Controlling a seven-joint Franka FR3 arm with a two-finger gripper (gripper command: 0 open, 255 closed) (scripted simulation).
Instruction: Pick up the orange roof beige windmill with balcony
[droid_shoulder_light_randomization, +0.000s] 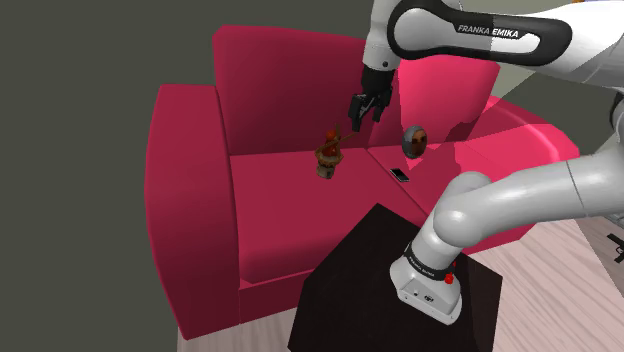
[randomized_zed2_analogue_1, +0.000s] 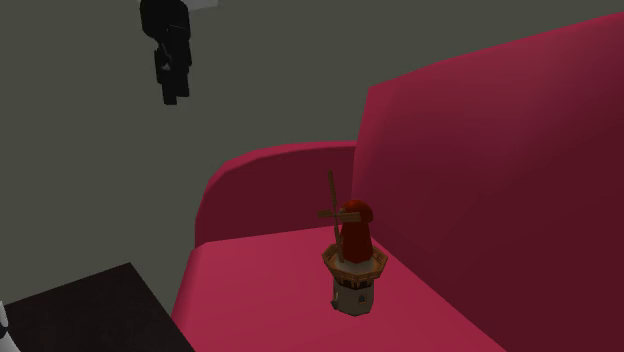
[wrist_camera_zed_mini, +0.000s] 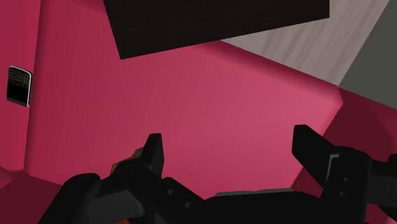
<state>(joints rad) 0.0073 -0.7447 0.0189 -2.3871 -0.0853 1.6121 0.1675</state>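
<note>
Gripper (droid_shoulder_light_randomization: 365, 116) with jaws wide apart and empty, hanging in the air above the seat of the red sofa (droid_shoulder_light_randomization: 200, 230), tips directed down at the cushion. Windmill (randomized_zed2_analogue_1: 355, 258) standing on the sofa's seat, close to the backrest and clear of the gripper. Its long axis is upright: pale base, orange balcony ring, dark red-orange cap. The sails sit on the side turned away from the sofa's backrest. In the wrist view an orange sliver shows at the gripper's edge, mostly hidden behind it and too little to identify. A phone (droid_shoulder_light_randomization: 400, 175) lies flat on the same seat and a round object (droid_shoulder_light_randomization: 414, 141), hard to make out, leans at the sofa's backrest. The black stand (droid_shoulder_light_randomization: 350, 290) is before the sofa's front
</note>
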